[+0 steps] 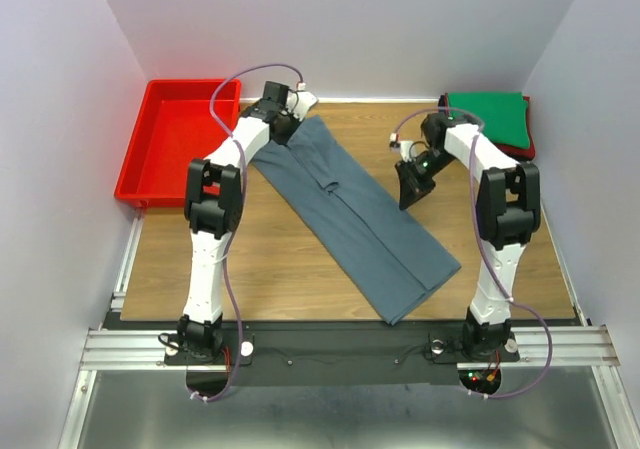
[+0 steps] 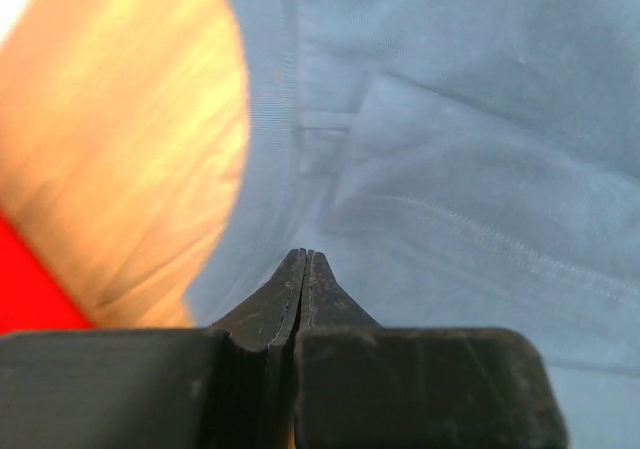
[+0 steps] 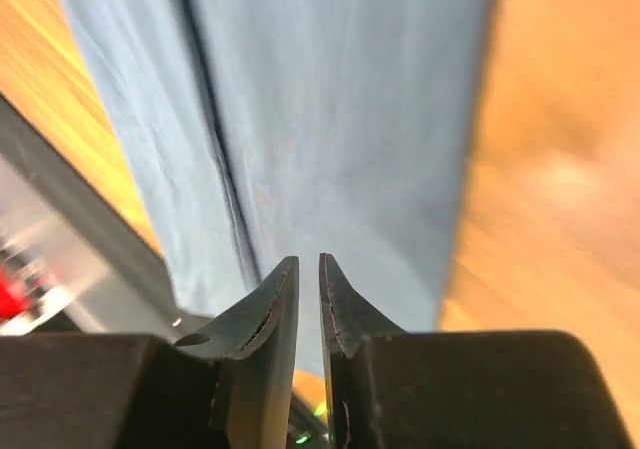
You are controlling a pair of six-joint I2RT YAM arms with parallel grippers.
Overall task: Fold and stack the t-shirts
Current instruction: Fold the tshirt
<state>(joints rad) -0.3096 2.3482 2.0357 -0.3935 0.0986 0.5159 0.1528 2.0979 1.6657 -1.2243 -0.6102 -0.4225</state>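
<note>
A slate blue-grey t-shirt (image 1: 350, 219), folded into a long strip, lies slantwise across the wooden table from the back middle to the front right. My left gripper (image 1: 288, 129) is at the strip's far end, by the collar. In the left wrist view the left gripper (image 2: 305, 255) has its jaws pressed shut just over the t-shirt (image 2: 450, 169), and no cloth shows between them. My right gripper (image 1: 406, 199) hovers right of the strip. In the right wrist view the right gripper (image 3: 308, 261) shows a narrow empty gap, with the t-shirt (image 3: 330, 119) below it.
A folded green t-shirt (image 1: 488, 117) lies on a red one (image 1: 527, 151) at the back right corner. A red plastic tray (image 1: 135, 184) stands at the back left, its corner (image 2: 30, 294) also in the left wrist view. Bare table (image 1: 250, 259) lies left of the strip.
</note>
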